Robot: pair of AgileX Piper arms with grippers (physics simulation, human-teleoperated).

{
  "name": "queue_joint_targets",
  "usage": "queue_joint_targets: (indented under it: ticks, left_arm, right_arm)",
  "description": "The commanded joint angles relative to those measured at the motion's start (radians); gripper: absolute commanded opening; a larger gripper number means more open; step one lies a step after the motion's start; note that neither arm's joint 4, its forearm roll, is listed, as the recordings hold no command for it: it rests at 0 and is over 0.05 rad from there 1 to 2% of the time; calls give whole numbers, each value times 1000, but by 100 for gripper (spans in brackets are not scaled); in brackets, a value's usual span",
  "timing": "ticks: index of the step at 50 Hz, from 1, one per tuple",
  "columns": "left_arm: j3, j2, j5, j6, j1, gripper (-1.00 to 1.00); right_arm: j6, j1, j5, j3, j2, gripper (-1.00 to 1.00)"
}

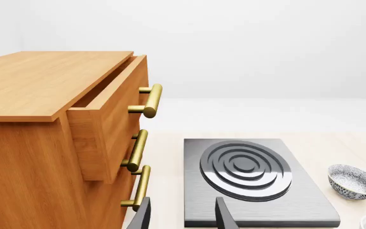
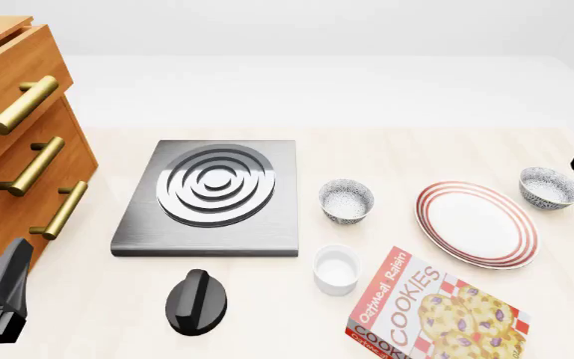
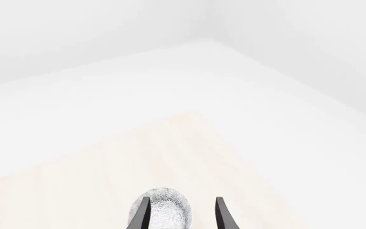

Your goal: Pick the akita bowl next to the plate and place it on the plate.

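**A:** Your right gripper (image 3: pixel 181 214) hangs with its fingers spread and nothing between them; the akita bowl (image 3: pixel 162 209) shows just beyond the tips, partly behind one finger. The left gripper (image 1: pixel 181 214) is also parted and empty, parked at the near left by the wooden cabinet (image 2: pixel 8 149).

**B:** Which bowl do you mean? I count two.

**A:** Go by the front view. One akita bowl (image 2: pixel 549 187) sits just beside the plate (image 2: pixel 477 224) on its far right, close to your right arm. Its twin (image 2: pixel 347 200) stands left of the plate, a little further off, between it and the grey slab (image 2: pixel 207 196).

**B:** How will it handle?

**A:** Judge it rigid, light and glazed, so likely slippery and apt to chip if dropped. You'd do best to pinch the rim wall, one finger inside, one outside.

**B:** Any heading to line up?

**A:** None. It stands upright, mouth up, and it's round, so there's no long axis; any approach angle around the rim serves you equally.
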Motion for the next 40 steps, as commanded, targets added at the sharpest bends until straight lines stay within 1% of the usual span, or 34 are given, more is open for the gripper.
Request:
queue_joint_targets:
  ticks: [1, 14, 17, 27, 29, 32, 33, 40]
  left_arm:
    - [0, 0, 0, 0, 0, 100]
    - [0, 0, 0, 0, 0, 100]
    - [0, 0, 0, 0, 0, 100]
    - [0, 0, 0, 0, 0, 100]
    - [0, 0, 0, 0, 0, 100]
    - [0, 0, 0, 0, 0, 100]
    - [0, 0, 0, 0, 0, 100]
    - [0, 0, 0, 0, 0, 100]
  right_arm:
    - [14, -3, -1, -19, 40, 100]
    - [28, -6, 2, -40, 82, 100]
    - [41, -5, 17, -52, 96, 100]
    - [48, -6, 17, -60, 114, 100]
    - [62, -6, 32, -72, 126, 100]
    - [70, -7, 39, -79, 133, 100]
    - [81, -7, 52, -86, 138, 100]
    - [90, -8, 59, -94, 141, 100]
